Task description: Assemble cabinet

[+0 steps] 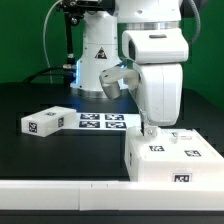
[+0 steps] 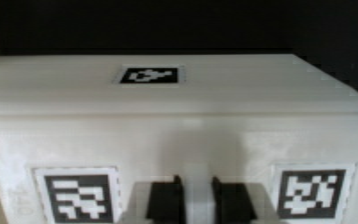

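White and boxy, your cabinet [image 1: 190, 165] sits on the black table [image 1: 55, 152] toward the exterior view's right, near the front edge. Your gripper [image 1: 150, 127] hangs at its top edge, fingers [image 2: 165, 200] pinched nearly together; they most likely nip that edge. A loose tagged white part [image 1: 42, 121] lies just beside the marker board [image 1: 100, 121].

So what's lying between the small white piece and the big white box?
The marker board, a flat strip of tags, lies between the small white piece and the cabinet. Only the exterior view shows it.
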Controlling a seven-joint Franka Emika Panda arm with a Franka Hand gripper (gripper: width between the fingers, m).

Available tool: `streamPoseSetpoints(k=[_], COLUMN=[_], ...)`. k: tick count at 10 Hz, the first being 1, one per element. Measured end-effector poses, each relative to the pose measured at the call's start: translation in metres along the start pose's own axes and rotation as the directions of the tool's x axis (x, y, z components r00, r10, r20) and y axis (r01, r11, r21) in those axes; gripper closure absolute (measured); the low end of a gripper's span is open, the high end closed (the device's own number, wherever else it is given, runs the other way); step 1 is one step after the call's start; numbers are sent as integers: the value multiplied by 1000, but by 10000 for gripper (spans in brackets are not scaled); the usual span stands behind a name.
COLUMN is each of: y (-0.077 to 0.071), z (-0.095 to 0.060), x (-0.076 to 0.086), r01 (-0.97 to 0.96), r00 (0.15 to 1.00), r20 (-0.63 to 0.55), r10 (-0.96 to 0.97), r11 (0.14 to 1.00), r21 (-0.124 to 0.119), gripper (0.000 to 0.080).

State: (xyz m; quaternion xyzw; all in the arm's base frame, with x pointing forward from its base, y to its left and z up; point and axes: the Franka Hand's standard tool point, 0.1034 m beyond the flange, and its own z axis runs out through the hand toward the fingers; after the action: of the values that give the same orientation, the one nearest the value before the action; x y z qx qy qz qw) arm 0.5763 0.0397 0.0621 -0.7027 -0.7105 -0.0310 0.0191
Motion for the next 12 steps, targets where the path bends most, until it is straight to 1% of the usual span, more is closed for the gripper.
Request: streamPoseSetpoints(k=[4, 5, 6, 8, 9, 10, 12], y=[0, 8, 16, 16, 17, 17, 16], z=[0, 1, 1, 1, 1, 2, 1], x=[0, 0, 0, 1, 1, 1, 1], r01=[0, 1, -3, -4, -4, -4, -6], r00=[1000, 1000, 1000, 1000, 1000, 1000, 1000], r20=[0, -3, -6, -5, -5, -4, -4], r10=[0, -1, 3, 4, 5, 5, 6], r11=[1000, 1000, 1000, 997, 994, 992, 992], r21=[0, -3, 14, 82, 112, 127, 126], gripper=[735, 735, 735, 735, 735, 735, 735])
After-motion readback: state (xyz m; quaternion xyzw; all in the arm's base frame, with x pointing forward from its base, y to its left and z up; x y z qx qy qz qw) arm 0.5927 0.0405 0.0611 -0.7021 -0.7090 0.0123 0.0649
